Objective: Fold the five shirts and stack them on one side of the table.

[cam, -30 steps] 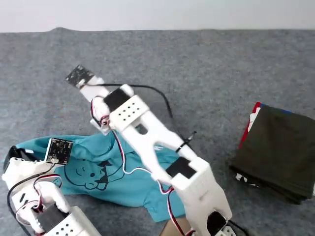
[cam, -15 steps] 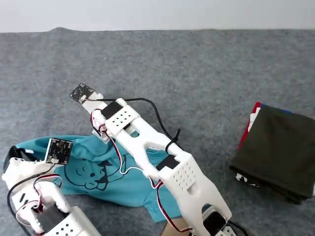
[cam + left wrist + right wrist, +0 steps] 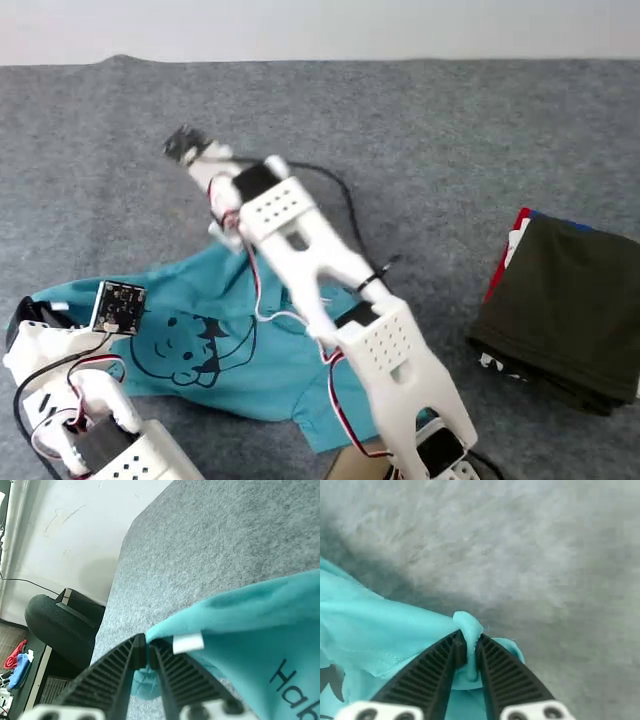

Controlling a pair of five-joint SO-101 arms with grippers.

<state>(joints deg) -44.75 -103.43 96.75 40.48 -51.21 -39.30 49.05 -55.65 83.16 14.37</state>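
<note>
From above, the teal shirt is seen on the grey desk, a folded stack well apart. Up close, its fabric is pinched by the left claw and the right claw.

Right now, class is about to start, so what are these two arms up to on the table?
Both arms are holding the teal shirt, which lies spread on the grey table. The left arm has its jaws shut on the shirt's edge beside a small white tag. The right arm has its jaws pinched on a fold at the shirt's far edge. A stack of folded shirts sits at the table's right side.
</note>
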